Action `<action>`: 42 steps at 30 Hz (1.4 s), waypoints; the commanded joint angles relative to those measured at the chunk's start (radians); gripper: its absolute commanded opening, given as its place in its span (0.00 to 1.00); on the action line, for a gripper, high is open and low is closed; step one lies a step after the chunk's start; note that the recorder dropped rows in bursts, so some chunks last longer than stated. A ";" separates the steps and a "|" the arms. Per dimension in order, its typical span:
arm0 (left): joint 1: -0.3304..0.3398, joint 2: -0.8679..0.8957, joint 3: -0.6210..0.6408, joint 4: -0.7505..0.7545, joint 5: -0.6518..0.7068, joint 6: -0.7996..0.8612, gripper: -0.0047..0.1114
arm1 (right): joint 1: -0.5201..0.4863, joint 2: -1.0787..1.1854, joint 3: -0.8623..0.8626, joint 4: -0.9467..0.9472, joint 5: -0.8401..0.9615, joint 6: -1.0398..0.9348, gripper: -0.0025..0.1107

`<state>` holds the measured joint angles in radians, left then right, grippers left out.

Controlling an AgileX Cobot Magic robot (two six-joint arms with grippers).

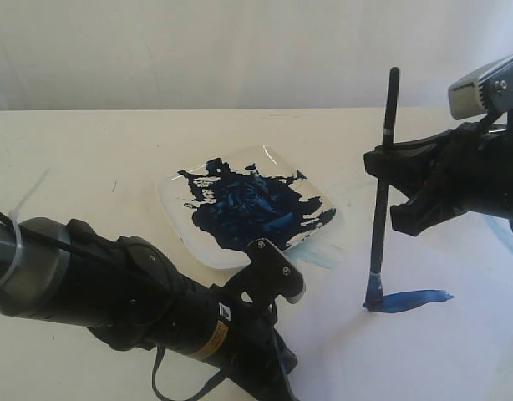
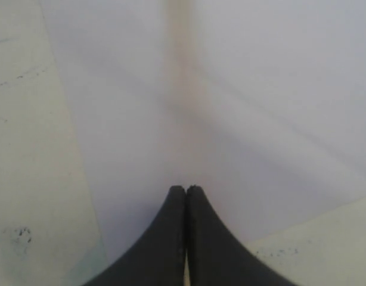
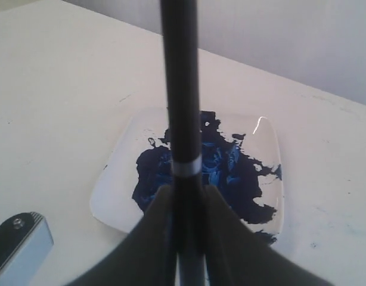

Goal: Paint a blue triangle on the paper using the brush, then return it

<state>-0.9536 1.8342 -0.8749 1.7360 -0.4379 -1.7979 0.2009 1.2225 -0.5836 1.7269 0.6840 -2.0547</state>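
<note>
Across the lower two-thirds of the exterior view, cream tabletop (image 1: 89, 159), with a pale wall behind. Toward lower right on that tabletop, thin whitish paper (image 1: 424, 359), lying flat; seen again from the left wrist camera as a faintly lilac sheet (image 2: 242, 107) with bare tabletop (image 2: 28, 179) to either side.

Filling lower left of the exterior view, bulky black left arm (image 1: 114, 292), with a white cable tie (image 1: 17, 219) round its grey sleeve. Left fingers (image 2: 165, 238) pressed tip to tip, clenched on nothing, poised over the paper; contact with the sheet not discernible.

Reaching in from the right edge, at mid-height, black right arm (image 1: 474, 167) with a grey camera housing (image 1: 484, 88) on top. Right fingers (image 1: 407, 159) clamped on the brush, one on each side of the handle in the right wrist view (image 3: 153, 238).

Centre of frame, square white plate (image 1: 175, 213), smeared with dark blue paint (image 1: 248, 205); faint light-blue smear (image 1: 323, 255) just off its lower right corner.

Right of the plate, thin black brush (image 1: 379, 225), held nearly upright, handle top leaning slightly right, silver ferrule (image 1: 375, 274) low down, blue-stained bristles (image 1: 373, 296) touching the paper.

Running rightward from the bristles, a single short blue stroke (image 1: 417, 298); no closed triangle yet.
</note>
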 commanded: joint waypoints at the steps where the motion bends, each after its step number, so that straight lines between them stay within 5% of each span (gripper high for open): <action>1: -0.001 -0.002 0.007 0.008 0.002 -0.002 0.04 | 0.002 0.008 0.002 0.018 0.030 -0.065 0.02; 42: -0.001 -0.002 0.007 0.008 0.003 -0.002 0.04 | 0.002 0.008 0.016 0.018 0.006 -0.010 0.02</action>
<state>-0.9536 1.8342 -0.8749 1.7360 -0.4403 -1.7979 0.2009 1.2298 -0.5728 1.7419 0.6909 -2.0852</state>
